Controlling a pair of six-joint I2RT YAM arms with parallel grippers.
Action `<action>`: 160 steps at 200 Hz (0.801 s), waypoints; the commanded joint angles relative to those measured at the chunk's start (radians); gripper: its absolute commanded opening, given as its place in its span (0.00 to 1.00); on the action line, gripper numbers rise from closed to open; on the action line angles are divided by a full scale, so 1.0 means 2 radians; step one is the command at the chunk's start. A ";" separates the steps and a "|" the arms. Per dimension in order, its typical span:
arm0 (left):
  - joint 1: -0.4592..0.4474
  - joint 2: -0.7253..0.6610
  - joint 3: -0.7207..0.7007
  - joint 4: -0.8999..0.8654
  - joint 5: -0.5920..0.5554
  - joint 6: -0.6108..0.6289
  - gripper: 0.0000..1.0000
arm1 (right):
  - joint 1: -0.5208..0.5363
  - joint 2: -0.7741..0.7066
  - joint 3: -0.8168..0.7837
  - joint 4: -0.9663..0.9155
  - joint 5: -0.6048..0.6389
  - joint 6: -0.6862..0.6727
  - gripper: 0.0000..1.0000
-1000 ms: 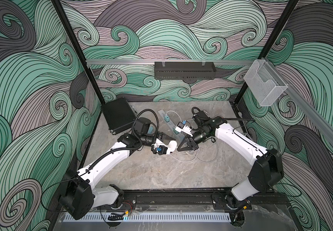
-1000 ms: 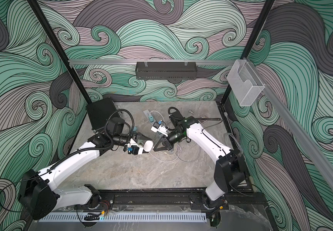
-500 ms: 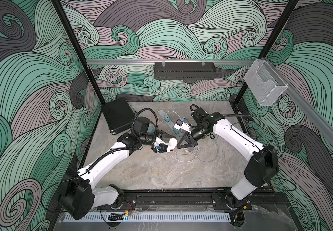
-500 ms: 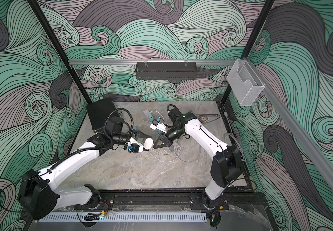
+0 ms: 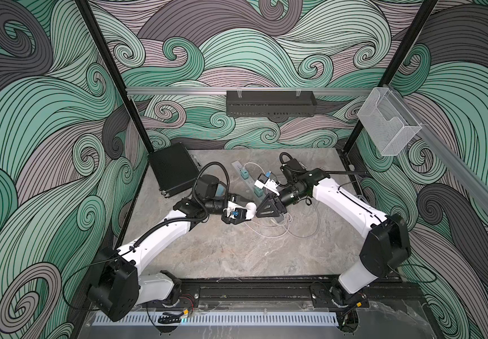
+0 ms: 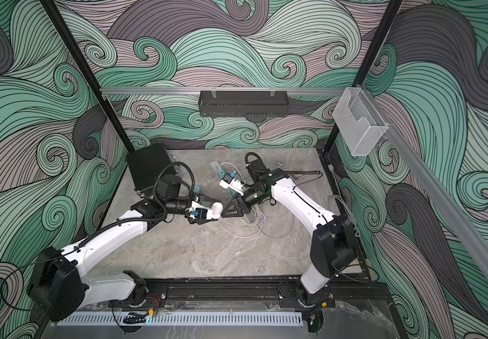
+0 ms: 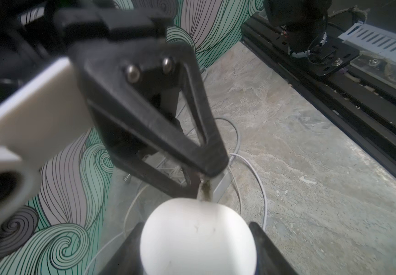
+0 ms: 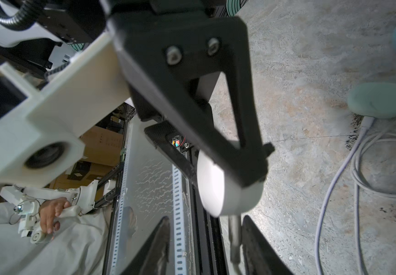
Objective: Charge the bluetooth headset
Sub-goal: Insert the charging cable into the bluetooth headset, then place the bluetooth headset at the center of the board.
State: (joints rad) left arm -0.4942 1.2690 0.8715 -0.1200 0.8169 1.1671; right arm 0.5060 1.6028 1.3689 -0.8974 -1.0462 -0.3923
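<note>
Grey stone-look tabletop (image 5: 236,258), swirl-print walls all round. I read the left gripper (image 5: 249,209) as clamped on the white headset case (image 7: 197,238), which it holds above the middle of the table. The right gripper (image 5: 259,213) meets the case tip to tip. Its fingers (image 8: 261,252) stand apart, with the metal plug (image 8: 234,232) between them and the plug's end at the case's edge. Full seating: I cannot tell. White cable (image 5: 283,233) lies looped on the table by the near end of the power strip (image 5: 236,168).
</note>
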 commanded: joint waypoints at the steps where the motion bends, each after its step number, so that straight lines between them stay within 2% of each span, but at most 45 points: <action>1: 0.020 0.008 -0.006 0.025 0.002 -0.039 0.11 | -0.012 -0.047 -0.014 0.006 0.005 0.009 0.59; 15: 0.027 0.011 -0.007 0.026 -0.003 -0.065 0.12 | -0.024 -0.066 -0.021 0.011 0.030 0.023 0.67; 35: 0.031 0.018 -0.014 0.027 -0.016 -0.113 0.12 | -0.046 -0.085 -0.024 0.038 0.084 0.084 0.69; 69: 0.032 0.029 -0.055 0.048 -0.002 -0.167 0.11 | -0.077 -0.105 -0.029 0.073 0.182 0.158 0.70; 96: 0.032 0.051 -0.087 0.091 0.004 -0.184 0.11 | -0.106 -0.112 -0.054 0.110 0.197 0.201 0.70; 126: 0.028 0.110 -0.074 0.102 -0.006 -0.195 0.11 | -0.136 -0.114 -0.095 0.158 0.206 0.259 0.70; 160: 0.013 0.160 -0.059 0.122 -0.036 -0.206 0.11 | -0.155 -0.118 -0.122 0.175 0.212 0.271 0.69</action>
State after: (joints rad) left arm -0.4393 1.5455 0.7124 0.0643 0.7815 0.7906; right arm 0.2157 1.3857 1.1454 -0.6086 -0.6510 0.0895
